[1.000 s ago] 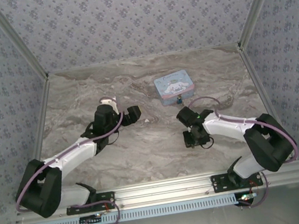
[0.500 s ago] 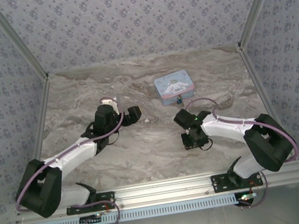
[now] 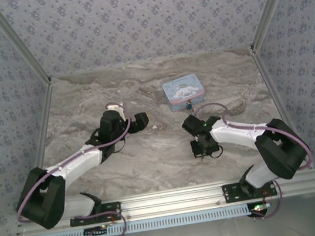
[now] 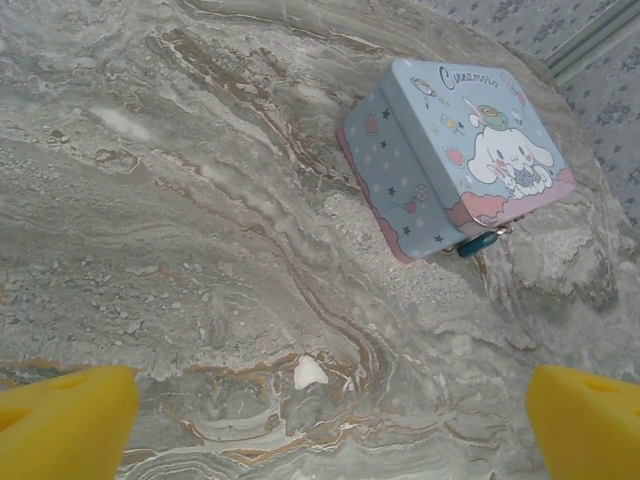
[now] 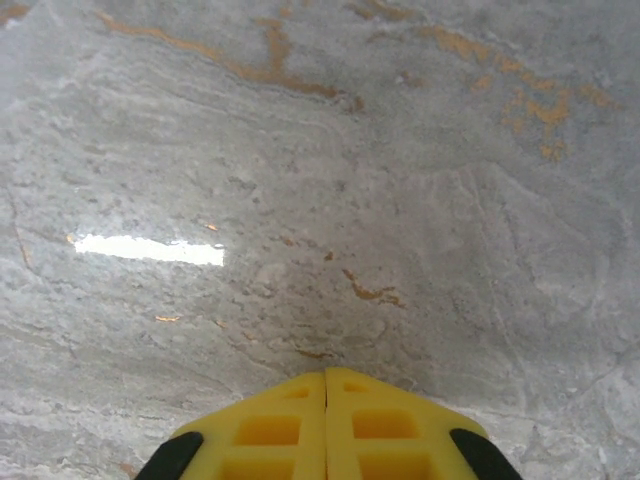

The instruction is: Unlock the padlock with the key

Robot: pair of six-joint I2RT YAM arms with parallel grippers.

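The padlock (image 3: 189, 106) is tiny and blue-green. It sits at the near side of the tin box (image 3: 183, 90), touching its edge. From the left wrist camera the padlock (image 4: 478, 242) hangs at the middle of the tin box's (image 4: 455, 150) front edge, just under the pink strip of the lid. The tin box is light blue with a white cartoon puppy on top. Its lid is shut, so you cannot see what is inside. The box rests flat on the grey marble counter (image 3: 84, 105), toward the far right part. A small white spot (image 4: 308, 372) lies on the counter (image 4: 150, 200) between the box and the left gripper (image 4: 320, 430). The two yellow fingers (image 4: 60, 420) of that gripper are spread wide apart at the bottom corners of its view, with nothing between them. From above, the left gripper (image 3: 141, 120) is well above the middle of the counter, left of the box and apart from it, and it points toward the box. The right gripper (image 3: 202, 148) is nearer to the arms, in front of the box and padlock, and it does not touch them. Its yellow fingers (image 5: 270, 430) are pressed tight together, and nothing shows between them. Below them is bare counter (image 5: 300, 150) with a bright patch of light (image 5: 150, 250) on it. Walls (image 3: 143, 19) with blue flower paper stand around the counter.
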